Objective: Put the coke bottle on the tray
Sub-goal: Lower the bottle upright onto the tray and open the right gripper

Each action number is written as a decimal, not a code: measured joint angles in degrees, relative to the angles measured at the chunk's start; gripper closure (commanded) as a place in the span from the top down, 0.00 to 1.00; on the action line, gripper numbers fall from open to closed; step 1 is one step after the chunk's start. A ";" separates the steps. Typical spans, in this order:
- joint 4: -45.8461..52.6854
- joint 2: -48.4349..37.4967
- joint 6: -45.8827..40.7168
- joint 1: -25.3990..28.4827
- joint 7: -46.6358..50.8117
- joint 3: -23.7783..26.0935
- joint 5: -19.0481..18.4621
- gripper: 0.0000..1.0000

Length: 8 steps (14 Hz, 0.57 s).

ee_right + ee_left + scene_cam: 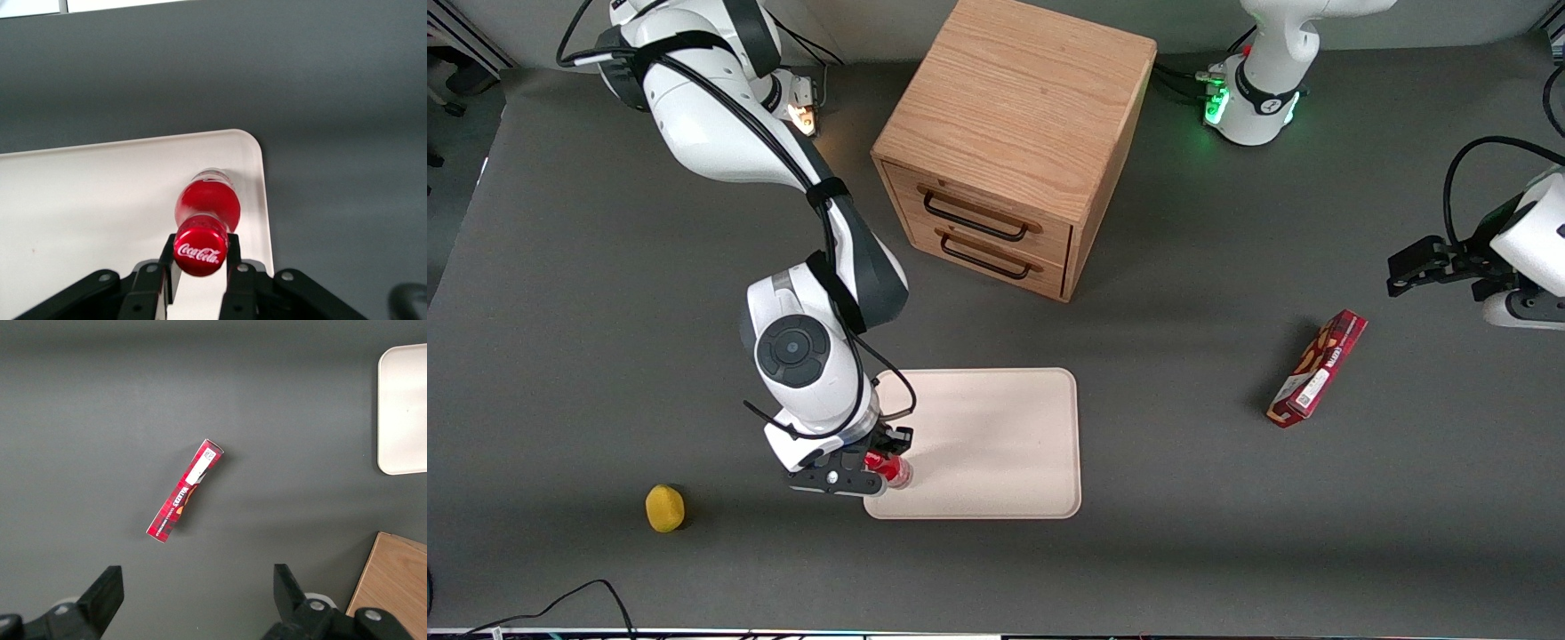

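Just inside tray (100,193) rim, coke bottle (203,220) in hand (200,261).

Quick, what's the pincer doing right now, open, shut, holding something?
Pincer: shut on the coke bottle just below its red cap, over the tray near a corner.

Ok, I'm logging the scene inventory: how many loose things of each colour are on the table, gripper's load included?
Red: 2, the coke bottle held over the tray by the gripper, and the snack box
Yellow: 1, the lemon
Beige: 1, the tray
Wood: 1, the cabinet
Total: 5
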 measured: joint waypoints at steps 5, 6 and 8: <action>0.04 1.13 1.27 0.01 0.05 0.00 0.00 0.91; 0.08 1.20 1.33 0.01 0.05 0.00 0.00 1.00; 0.12 1.24 1.46 0.01 0.06 0.00 0.00 1.00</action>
